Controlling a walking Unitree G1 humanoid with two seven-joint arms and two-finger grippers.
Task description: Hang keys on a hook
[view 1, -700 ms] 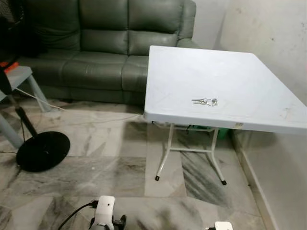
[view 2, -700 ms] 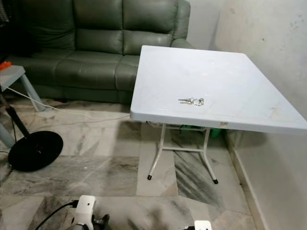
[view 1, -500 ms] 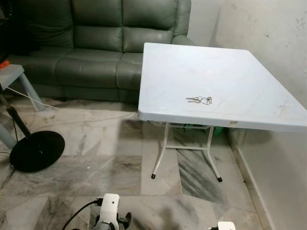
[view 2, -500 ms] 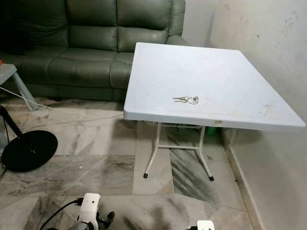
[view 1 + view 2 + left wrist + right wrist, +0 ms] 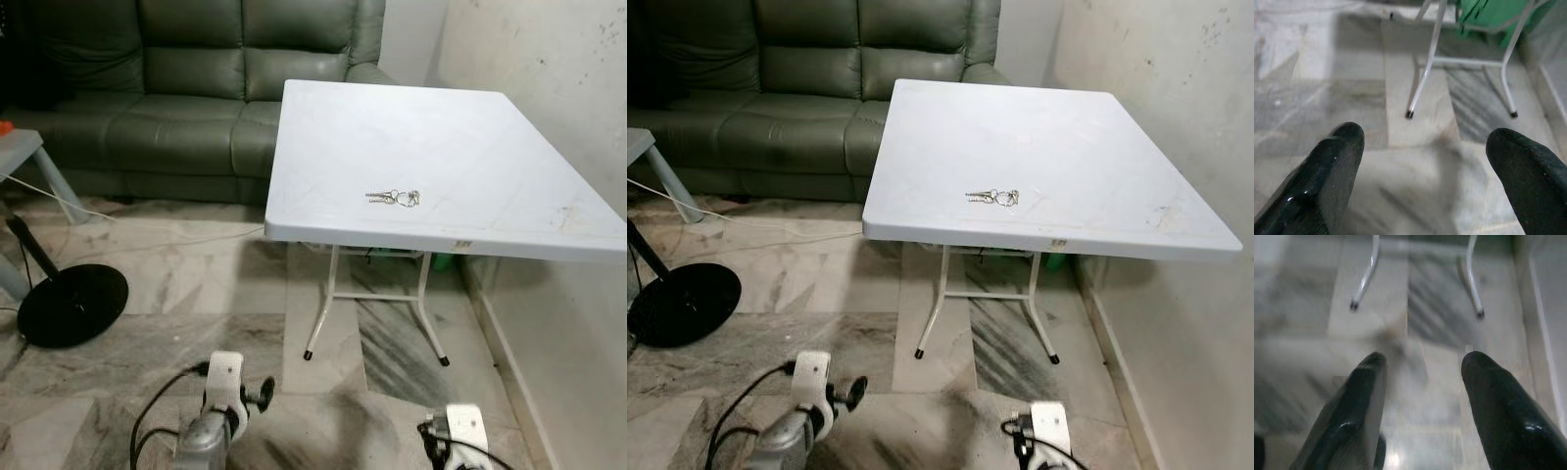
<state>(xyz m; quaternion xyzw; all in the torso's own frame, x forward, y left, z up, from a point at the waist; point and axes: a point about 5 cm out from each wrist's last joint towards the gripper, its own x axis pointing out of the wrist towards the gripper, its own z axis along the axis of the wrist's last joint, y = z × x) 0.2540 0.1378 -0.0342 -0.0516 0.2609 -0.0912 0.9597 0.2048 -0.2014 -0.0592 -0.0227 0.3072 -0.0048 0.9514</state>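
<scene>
Keys: one small bunch on a ring, lying flat on the white folding table, near its front edge and roughly midway along it. Nothing touches them.

Left gripper: held low over the floor, well short of the table. Fingers spread wide, nothing between them; its wrist view looks past them to the table's white metal legs.

Right gripper: likewise low over the floor, fingers parted, holding nothing; beyond them, blurred, the feet of the same legs.

Table: square white top on a thin white tube frame with black feet, its right side close along a plain pale wall. Something green sits beneath it, not identifiable.

Floor: grey-veined marble tiles.

Sofa: dark green leather, behind the table's left rear corner.

Round black stand base: on the floor at left, with a pole rising from it.
</scene>
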